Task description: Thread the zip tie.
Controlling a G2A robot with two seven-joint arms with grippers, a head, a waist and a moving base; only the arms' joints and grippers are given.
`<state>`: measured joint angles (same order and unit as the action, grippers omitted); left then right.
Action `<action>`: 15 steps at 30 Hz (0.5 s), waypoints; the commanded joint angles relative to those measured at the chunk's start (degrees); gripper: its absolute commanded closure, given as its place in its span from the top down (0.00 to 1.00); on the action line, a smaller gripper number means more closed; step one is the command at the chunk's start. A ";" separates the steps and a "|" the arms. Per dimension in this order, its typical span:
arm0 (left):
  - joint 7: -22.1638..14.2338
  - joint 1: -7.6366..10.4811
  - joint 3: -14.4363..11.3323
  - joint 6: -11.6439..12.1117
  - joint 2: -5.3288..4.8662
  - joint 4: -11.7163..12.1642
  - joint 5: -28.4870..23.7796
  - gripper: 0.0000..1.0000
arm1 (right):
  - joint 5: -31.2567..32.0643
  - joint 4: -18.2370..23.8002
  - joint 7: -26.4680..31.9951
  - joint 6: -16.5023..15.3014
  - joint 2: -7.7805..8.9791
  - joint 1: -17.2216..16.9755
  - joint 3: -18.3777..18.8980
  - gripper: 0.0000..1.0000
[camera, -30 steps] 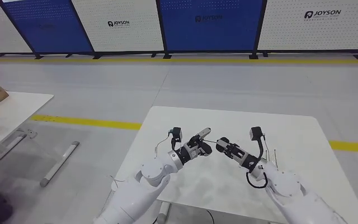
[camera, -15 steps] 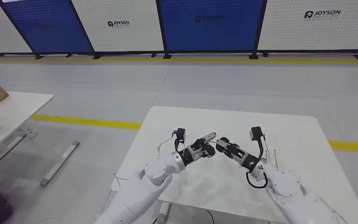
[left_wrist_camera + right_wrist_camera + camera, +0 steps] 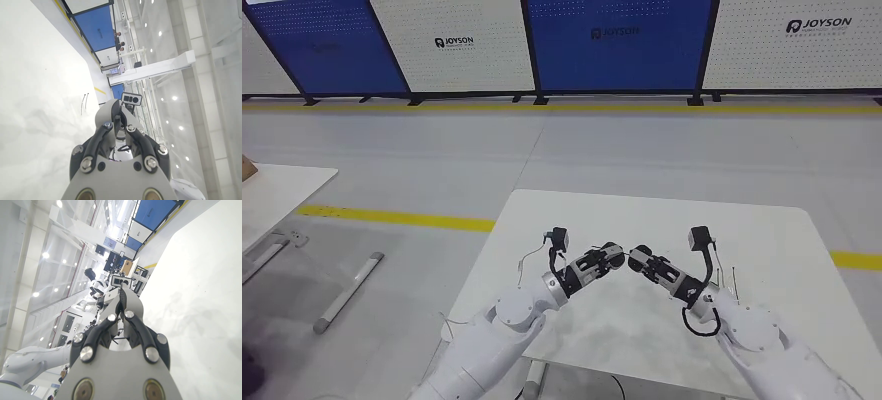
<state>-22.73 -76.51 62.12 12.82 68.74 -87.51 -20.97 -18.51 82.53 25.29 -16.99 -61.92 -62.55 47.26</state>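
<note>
The table (image 3: 722, 220) is looking smooth, matt white; thin black plastic ties (image 3: 84, 101) are lying at its three o'clock. The left gripper (image 3: 119, 109) and right gripper (image 3: 121, 291) are showing matt grey plates, glossy metal screws.

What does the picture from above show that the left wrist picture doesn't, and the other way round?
From above: both arms, with the left gripper and right gripper nearly tip to tip, plus a second table. From the left wrist: ceiling lights and that gripper's shut fingers close up. Both: the white table, two spare zip ties on it, blue wall panels.
</note>
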 commanded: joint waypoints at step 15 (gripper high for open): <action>1.62 0.09 -0.70 -0.27 0.08 -0.02 2.99 0.00 | 0.79 1.12 -0.13 0.86 -0.25 -1.24 1.30 0.00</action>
<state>-21.06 -76.37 61.41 12.58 68.83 -87.47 -18.06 -17.77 83.61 25.08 -16.15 -62.14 -63.70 48.41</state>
